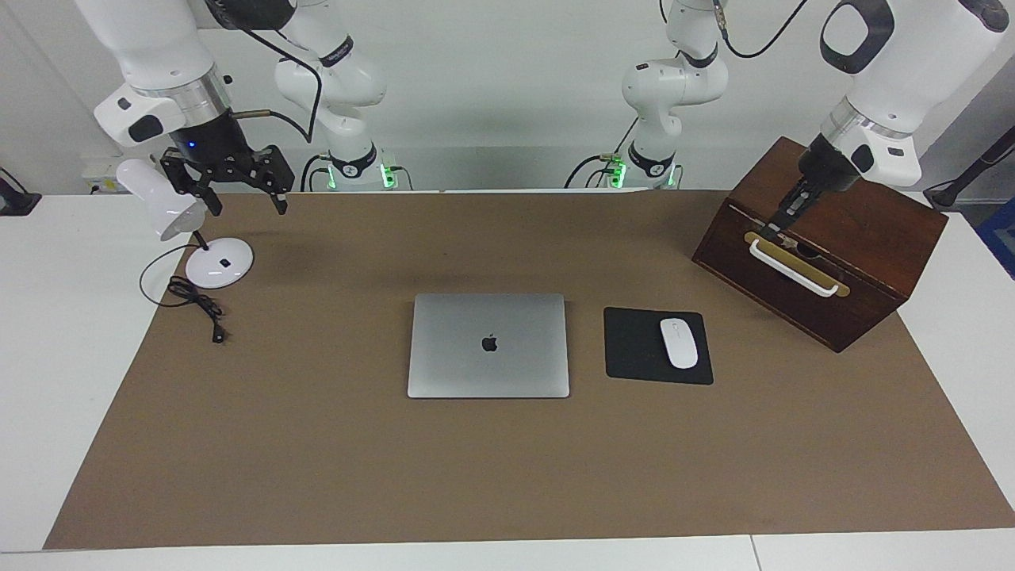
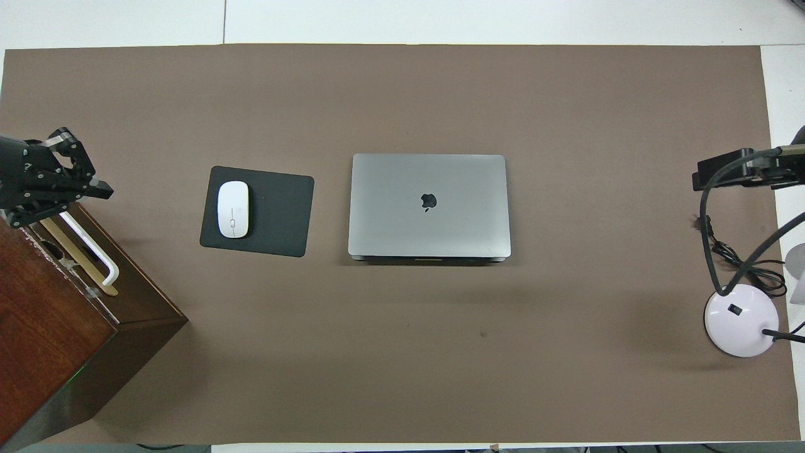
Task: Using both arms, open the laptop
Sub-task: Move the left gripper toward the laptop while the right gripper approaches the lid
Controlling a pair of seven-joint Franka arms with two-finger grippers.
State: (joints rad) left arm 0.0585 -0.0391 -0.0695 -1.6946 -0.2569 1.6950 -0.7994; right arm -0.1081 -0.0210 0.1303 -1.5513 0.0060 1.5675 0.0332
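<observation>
The laptop [image 1: 488, 346] [image 2: 429, 204] lies closed and flat in the middle of the brown mat, silver lid up with its dark logo showing. My left gripper [image 1: 775, 228] [image 2: 104, 189] is shut with nothing in it. It hangs over the wooden box, just above the end of the box's white handle, well away from the laptop. My right gripper [image 1: 247, 208] [image 2: 729, 171] hovers open beside the desk lamp's head at the right arm's end of the table, also far from the laptop.
A black mouse pad [image 1: 634, 345] carrying a white mouse [image 1: 679, 342] lies beside the laptop toward the left arm's end. The wooden box [image 1: 864, 238] with its white handle [image 1: 797, 270] stands past it. A white desk lamp [image 1: 220, 262] and its cord [image 1: 198, 305] sit under the right gripper.
</observation>
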